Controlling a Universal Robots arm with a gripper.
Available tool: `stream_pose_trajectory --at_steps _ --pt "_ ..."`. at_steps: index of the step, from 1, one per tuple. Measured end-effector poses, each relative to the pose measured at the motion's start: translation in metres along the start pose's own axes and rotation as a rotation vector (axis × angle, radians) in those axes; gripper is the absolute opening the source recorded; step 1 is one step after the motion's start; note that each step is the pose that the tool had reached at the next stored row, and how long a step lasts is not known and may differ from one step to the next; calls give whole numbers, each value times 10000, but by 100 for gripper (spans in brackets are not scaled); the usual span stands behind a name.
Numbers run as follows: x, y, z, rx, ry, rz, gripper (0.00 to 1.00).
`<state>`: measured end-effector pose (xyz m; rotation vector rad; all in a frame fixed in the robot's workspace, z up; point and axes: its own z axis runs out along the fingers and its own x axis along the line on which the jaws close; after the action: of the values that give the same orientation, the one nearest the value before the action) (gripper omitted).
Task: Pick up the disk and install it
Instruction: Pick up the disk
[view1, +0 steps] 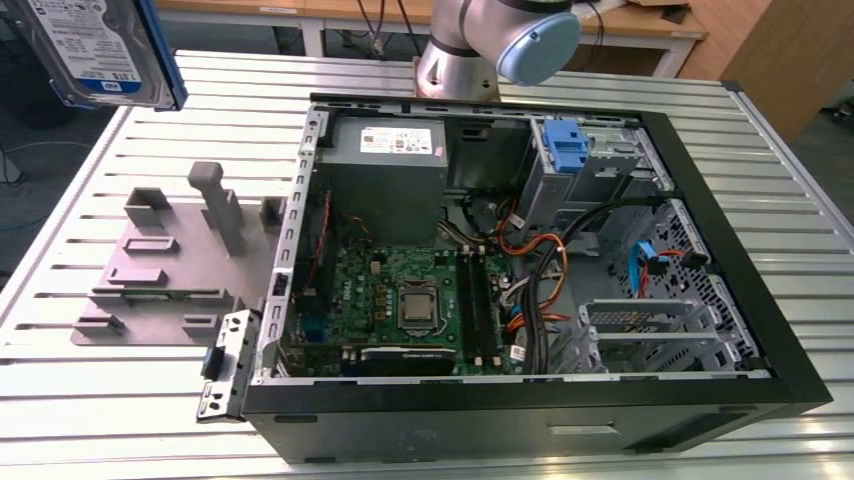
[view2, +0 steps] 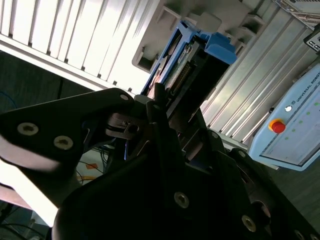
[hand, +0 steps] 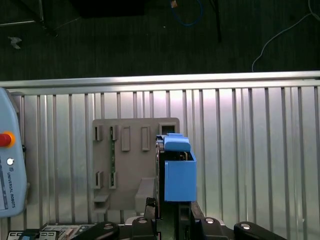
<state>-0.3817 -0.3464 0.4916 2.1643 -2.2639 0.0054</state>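
The disk, a silver hard drive with a blue-and-white label in a blue carrier frame, hangs high in the air at the exterior view's upper left, above the table's far corner. In the first wrist view the disk stands edge-on over the grey fixture plate, with my gripper shut on its near end. The second wrist view has the dark fingers clamped on the disk.
The open computer case lies on the slatted metal table, holding the motherboard, a grey power supply and a blue bracket in the drive bay. The grey fixture plate sits beside it. A teach pendant rests nearby.
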Motion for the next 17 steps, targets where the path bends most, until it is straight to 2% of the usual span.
stream_pose_trajectory --at_steps 11,17 --pt "0 -10 -1 -1 0 0 35" --pt "-2 -60 0 0 0 -1 35"
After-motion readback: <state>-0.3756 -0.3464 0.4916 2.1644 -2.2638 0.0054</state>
